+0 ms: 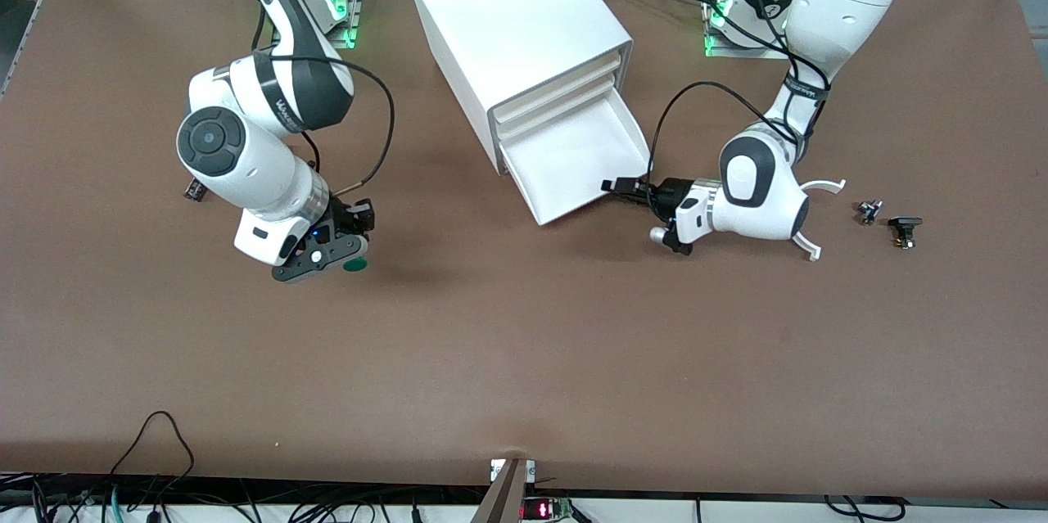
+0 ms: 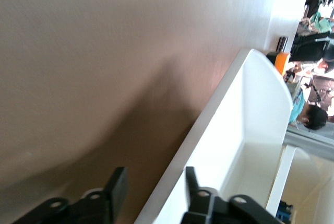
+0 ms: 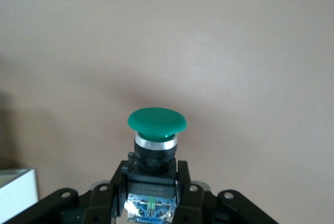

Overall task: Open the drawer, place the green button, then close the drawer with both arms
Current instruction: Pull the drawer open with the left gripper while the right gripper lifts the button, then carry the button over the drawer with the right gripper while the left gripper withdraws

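Observation:
The lowest drawer [image 1: 573, 159] of the white cabinet [image 1: 508, 24] is pulled out and its tray looks empty. My left gripper [image 1: 616, 186] is open at the drawer's front corner toward the left arm's end. In the left wrist view the gripper [image 2: 154, 187] straddles the drawer's front wall [image 2: 250, 130], one finger [image 2: 192, 182] inside and one outside. My right gripper [image 1: 344, 249] is shut on the button [image 1: 354, 264] and holds it above the bare table toward the right arm's end. In the right wrist view the button's green cap [image 3: 156, 121] sticks out past the gripper [image 3: 151, 182].
Two small dark parts [image 1: 869, 210] [image 1: 905, 228] lie on the table toward the left arm's end. Another small dark part [image 1: 194, 191] lies beside the right arm. An orange box [image 2: 282, 62] shows past the drawer in the left wrist view.

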